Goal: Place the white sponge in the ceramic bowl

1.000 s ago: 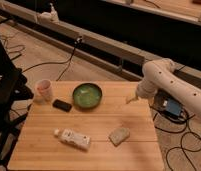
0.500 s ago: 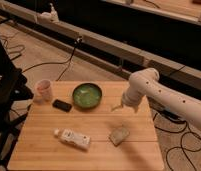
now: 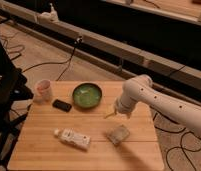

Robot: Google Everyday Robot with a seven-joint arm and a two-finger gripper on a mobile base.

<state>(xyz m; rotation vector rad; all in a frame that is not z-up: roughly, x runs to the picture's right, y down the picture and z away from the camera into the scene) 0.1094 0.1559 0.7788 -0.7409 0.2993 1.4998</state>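
One short drop needed: gripper point(image 3: 110, 113), fingers wide and empty, just behind white sponge point(image 3: 117, 134), lying slantwise toward camera; ceramic bowl point(image 3: 87, 95) back-left of both.

Warm, dim indoor light, apparently from overhead. The counter point(image 3: 44, 145) is the brightest patch; background beyond it drops to near black. Soft shadow trails lower right of the white sponge point(image 3: 118, 134). Faint sheen inside the ceramic bowl point(image 3: 87, 95). Whole frame soft; the tool point(image 3: 110, 113), low over the counter right of the bowl, is a pale smear.
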